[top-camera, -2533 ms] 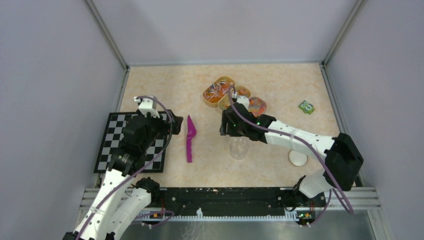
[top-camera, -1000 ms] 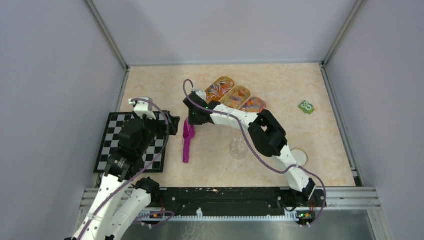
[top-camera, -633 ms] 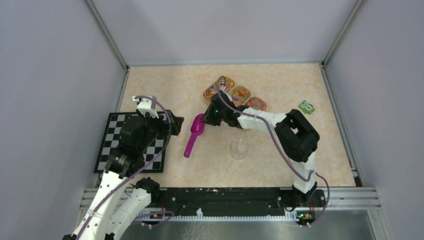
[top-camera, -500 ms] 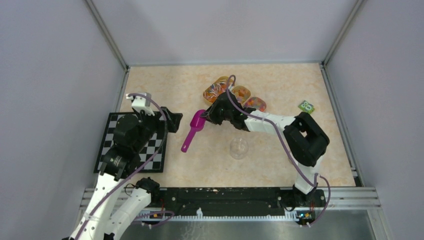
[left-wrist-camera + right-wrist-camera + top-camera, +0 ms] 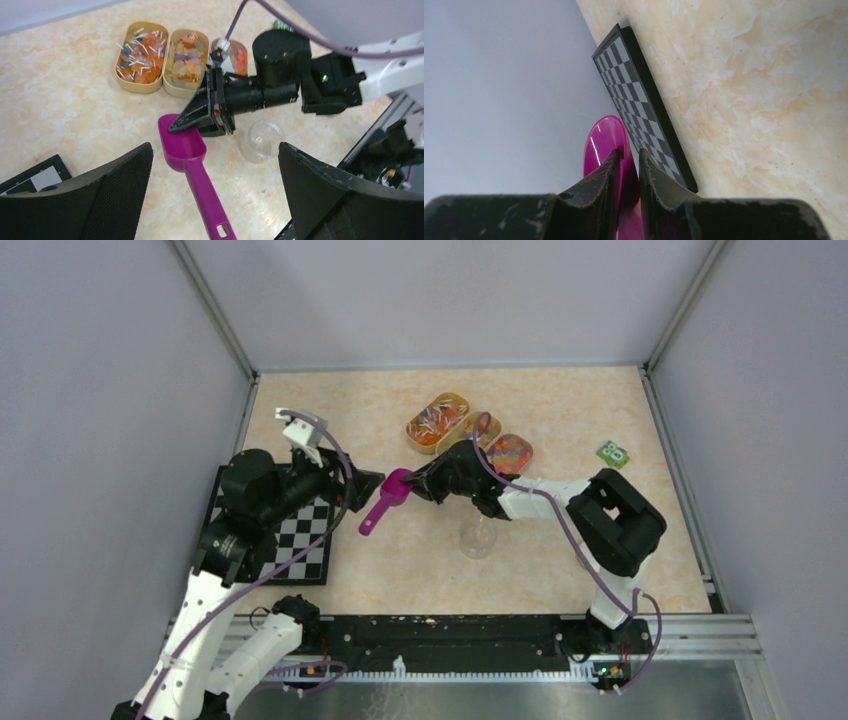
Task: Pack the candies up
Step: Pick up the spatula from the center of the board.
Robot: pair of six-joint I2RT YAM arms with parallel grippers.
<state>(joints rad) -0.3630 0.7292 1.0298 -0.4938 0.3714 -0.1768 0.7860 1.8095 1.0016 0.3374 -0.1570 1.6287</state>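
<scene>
The candies (image 5: 437, 420) fill three tan oval trays at the back centre, also in the left wrist view (image 5: 140, 60). My right gripper (image 5: 413, 485) is shut on the bowl wall of a purple scoop (image 5: 385, 502), one finger inside the bowl and one outside (image 5: 628, 161). The scoop's handle (image 5: 207, 197) slants toward my left gripper (image 5: 366, 486). That gripper is open, and its wide fingers (image 5: 110, 195) are still well short of the handle. The right gripper (image 5: 200, 117) holds the scoop bowl (image 5: 185, 147) in front of the trays.
A clear plastic cup (image 5: 478, 537) stands just right of the scoop, below the right forearm, and is also in the left wrist view (image 5: 262, 142). A checkerboard (image 5: 270, 535) lies under the left arm. A small green packet (image 5: 613, 453) sits at the right.
My right gripper took the scoop by its bowl, drew it rightward and turned it so the handle points lower left. My left arm swung its open gripper right, toward the handle.
</scene>
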